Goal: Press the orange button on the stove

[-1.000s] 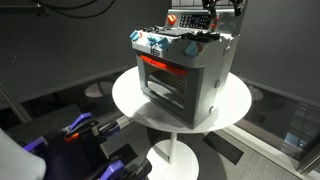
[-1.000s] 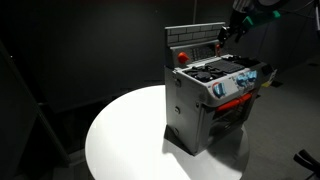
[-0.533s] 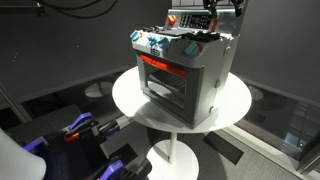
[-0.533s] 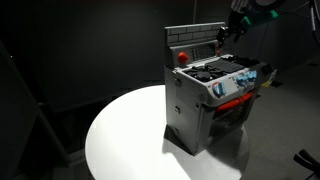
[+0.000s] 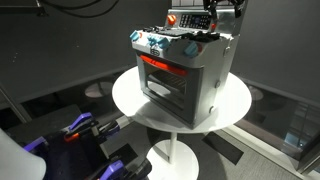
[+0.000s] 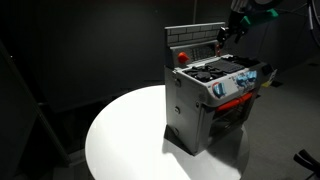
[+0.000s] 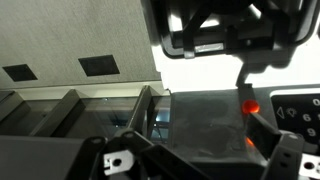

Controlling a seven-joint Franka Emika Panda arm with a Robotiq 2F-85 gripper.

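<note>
A toy stove (image 5: 185, 70) (image 6: 215, 95) stands on a round white table. Its back panel carries a round orange-red button, seen in both exterior views (image 5: 171, 18) (image 6: 181, 56). My gripper (image 5: 213, 12) (image 6: 222, 40) hovers at the top of the back panel, at the end away from that button. In the wrist view an orange glowing button (image 7: 251, 104) sits on a dark surface toward the right. My gripper's fingers (image 7: 198, 155) are spread wide along the bottom edge, with nothing between them.
The round white table (image 5: 130, 95) (image 6: 120, 130) has bare surface around the stove. A purple and black device (image 5: 80, 128) lies low beside the table. The stove top holds knobs and burners (image 6: 225, 72).
</note>
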